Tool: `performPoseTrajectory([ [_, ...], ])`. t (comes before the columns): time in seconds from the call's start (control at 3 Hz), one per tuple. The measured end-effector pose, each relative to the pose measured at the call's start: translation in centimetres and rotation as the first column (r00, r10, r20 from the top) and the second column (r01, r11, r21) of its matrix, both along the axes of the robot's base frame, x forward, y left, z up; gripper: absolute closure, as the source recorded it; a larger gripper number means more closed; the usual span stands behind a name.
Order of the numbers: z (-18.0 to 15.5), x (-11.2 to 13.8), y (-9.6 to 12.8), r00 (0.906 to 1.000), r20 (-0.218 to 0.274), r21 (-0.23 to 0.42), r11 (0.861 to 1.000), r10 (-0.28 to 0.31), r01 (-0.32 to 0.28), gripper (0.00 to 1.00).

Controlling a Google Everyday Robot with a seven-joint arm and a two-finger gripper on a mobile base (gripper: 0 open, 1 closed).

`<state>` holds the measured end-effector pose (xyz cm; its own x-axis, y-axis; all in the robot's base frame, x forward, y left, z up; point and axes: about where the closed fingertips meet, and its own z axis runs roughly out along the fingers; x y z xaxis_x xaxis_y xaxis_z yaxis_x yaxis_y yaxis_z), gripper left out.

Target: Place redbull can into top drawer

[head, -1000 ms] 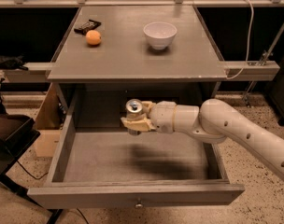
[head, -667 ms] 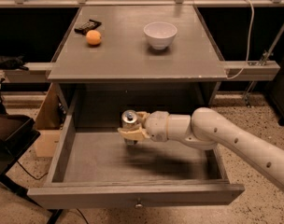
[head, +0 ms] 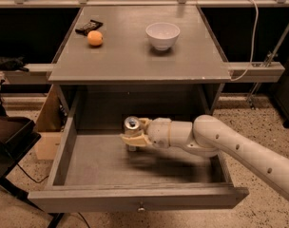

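Note:
The redbull can [head: 131, 126] is a slim silver can with a shiny top, upright low inside the open top drawer [head: 135, 198], near its back middle. My gripper [head: 134, 136] reaches in from the right on a white arm and is opening around the can. The can's base is at or just above the drawer floor; I cannot tell if it touches. The drawer is pulled far out, with its flat front panel and small round knob [head: 141, 207] at the bottom of the view.
On the grey tabletop [head: 135, 56] stand a white bowl [head: 162, 34], an orange fruit [head: 95, 38] and a dark flat object [head: 89, 26]. A cardboard box [head: 47, 127] and a black chair [head: 9, 137] are at the left.
My gripper has moved left and lower into the drawer with the can in it.

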<state>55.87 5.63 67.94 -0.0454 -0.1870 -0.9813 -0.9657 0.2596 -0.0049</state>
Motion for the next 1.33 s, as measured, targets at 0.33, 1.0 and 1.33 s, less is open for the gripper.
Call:
performPoseTrajectory([
  [0.33,0.0,0.0,0.01,1.0,0.0,0.0,1.0,0.0,0.0,0.5],
  [1.0,0.0,0.0,0.01,1.0,0.0,0.0,1.0,0.0,0.0,0.0],
  [1.33,0.0,0.0,0.01,1.0,0.0,0.0,1.0,0.0,0.0,0.0],
])
